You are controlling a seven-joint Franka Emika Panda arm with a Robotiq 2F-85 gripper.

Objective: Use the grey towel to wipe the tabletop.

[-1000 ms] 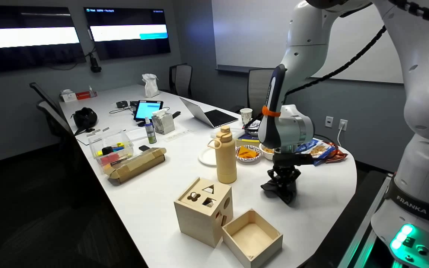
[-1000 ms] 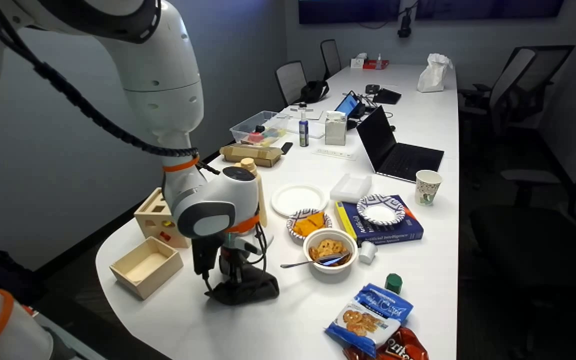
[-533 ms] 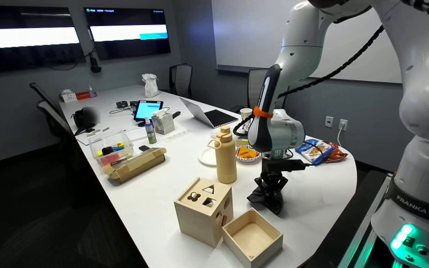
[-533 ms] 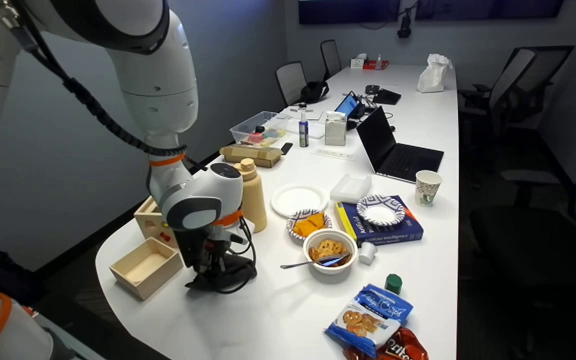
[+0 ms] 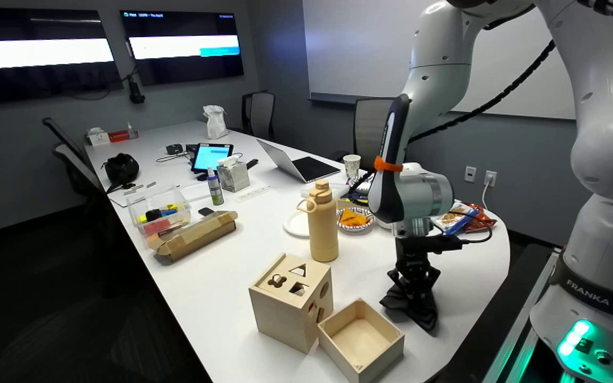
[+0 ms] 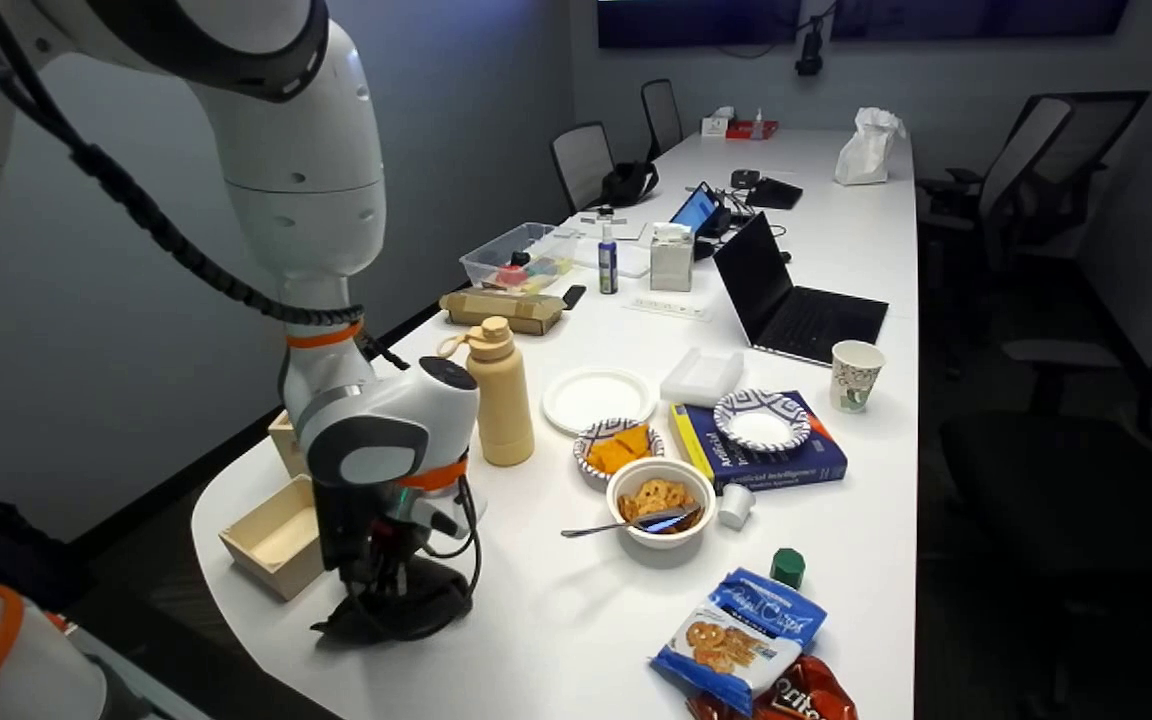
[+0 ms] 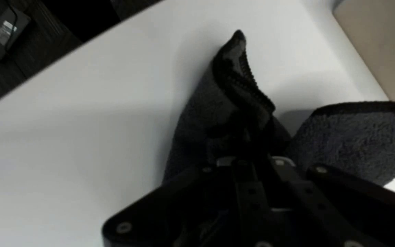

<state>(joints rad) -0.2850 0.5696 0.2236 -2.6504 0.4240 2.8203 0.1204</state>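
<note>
Pinching the dark grey towel (image 7: 197,127) by a bunched fold, your Robotiq gripper (image 7: 254,163) holds its fingers close together on the cloth. You see fuzzy pile and black stitched edging, crumpled into two flaps. In an exterior view the towel is at the right, near part of the white tabletop (image 5: 469,282), just right of the shallow wooden tray (image 5: 359,340). Its long axis slants from far left to near right, one flap pointing left toward the tray, the other's tip near right.
</note>
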